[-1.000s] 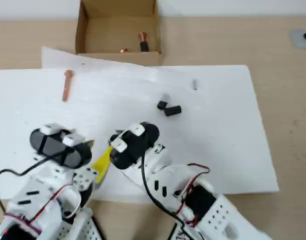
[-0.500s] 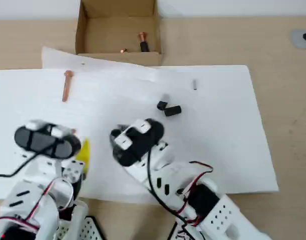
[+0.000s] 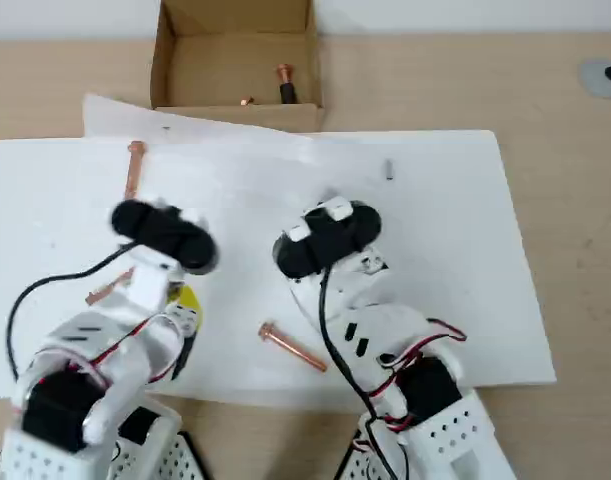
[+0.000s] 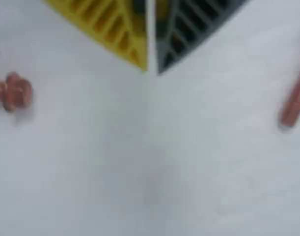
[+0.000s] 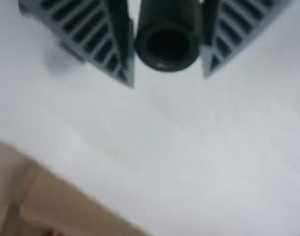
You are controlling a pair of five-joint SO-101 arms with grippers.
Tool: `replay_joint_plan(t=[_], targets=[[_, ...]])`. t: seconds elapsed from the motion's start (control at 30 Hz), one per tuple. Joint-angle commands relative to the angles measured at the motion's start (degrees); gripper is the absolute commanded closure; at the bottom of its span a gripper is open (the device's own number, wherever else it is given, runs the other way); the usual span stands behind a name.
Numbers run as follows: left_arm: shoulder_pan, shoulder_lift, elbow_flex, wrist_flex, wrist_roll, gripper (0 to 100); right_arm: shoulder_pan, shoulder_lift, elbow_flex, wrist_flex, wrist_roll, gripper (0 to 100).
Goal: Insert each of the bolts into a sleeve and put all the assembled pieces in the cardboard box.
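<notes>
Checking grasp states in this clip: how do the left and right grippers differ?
The left gripper is shut on nothing; the right gripper holds a black sleeve. The left gripper has one yellow finger; the right gripper's are both dark. Both are over the white sheet.

we counted three loose bolts (image 3: 292, 347) (image 3: 133, 170) (image 3: 103, 293) and two sleeves (image 5: 167, 37). we also saw one cardboard box (image 3: 163, 60) and two arms (image 3: 95, 360) (image 3: 385, 340).
</notes>
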Motion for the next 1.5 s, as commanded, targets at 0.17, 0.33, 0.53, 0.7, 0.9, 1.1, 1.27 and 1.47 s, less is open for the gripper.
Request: replay_joint_plan(t=[0.17,0.33,0.53,0.7,0.9,1.1,1.27,1.47], targets=[[1.0,27.8,-9.7,-2.3,4.2,96,0.9,1.8,-1.5,6.7,0.7,93.6],[1.0,47.8,-22.6,1.2,10.4,94,1.0,12.6,-4.9,7.2,0.3,93.6],[1.0,69.8,-36.8,10.7,22.3,94,8.8,31.3,-18.5,7.3,-1.6,93.6],[0.6,80.6,-41.6,13.6,24.4,94,14.8,48.2,-29.4,11.1,-2.5,93.6],[-2.5,81.3,-45.5,13.6,33.5,94,16.7,63.5,-38.5,16.6,-2.5,93.6],[1.6,81.3,-47.2,14.2,46.0,94,21.4,65.4,-43.7,15.8,-5.9,93.6],[11.6,81.2,-46.5,14.3,42.2,94,26.1,65.6,-43.6,16.3,-9.8,93.6],[15.3,81.2,-40.7,14.3,14.7,94,32.4,65.3,-42.2,17.5,-10.1,93.6]])
